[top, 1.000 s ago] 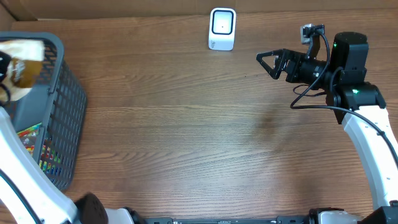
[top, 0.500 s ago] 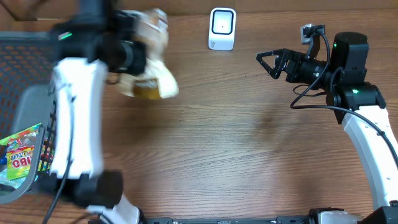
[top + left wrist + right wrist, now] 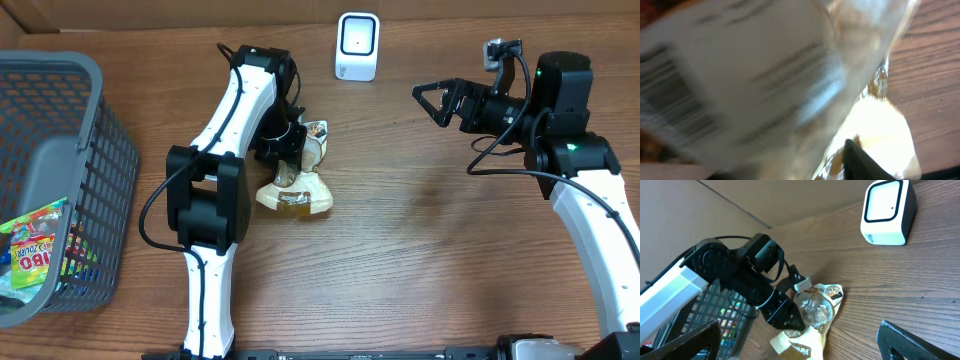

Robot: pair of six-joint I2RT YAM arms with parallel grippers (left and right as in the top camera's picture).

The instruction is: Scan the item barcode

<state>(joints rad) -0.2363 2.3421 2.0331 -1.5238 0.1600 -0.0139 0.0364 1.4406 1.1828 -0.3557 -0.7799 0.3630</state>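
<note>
The item, a cream and clear snack bag (image 3: 297, 192), lies on the table below the white scanner (image 3: 357, 46). My left gripper (image 3: 291, 148) is down at the bag's clear upper end. In the left wrist view the bag (image 3: 765, 75) fills the frame, blurred, with a white barcode label (image 3: 670, 100), and only one dark finger (image 3: 862, 165) shows. I cannot tell how those jaws stand. My right gripper (image 3: 432, 100) hangs open and empty above the table right of the scanner. From the right wrist I see the bag (image 3: 820, 307) and the scanner (image 3: 887, 212).
A grey mesh basket (image 3: 100, 170) stands at the left edge with colourful candy packs (image 3: 30, 255) inside. The left arm (image 3: 225, 120) arches over the table between basket and bag. A cardboard wall runs along the far edge.
My left arm has swung from over the basket to the middle of the table, carrying the bag, which now rests on the wood. The right arm has not moved.
</note>
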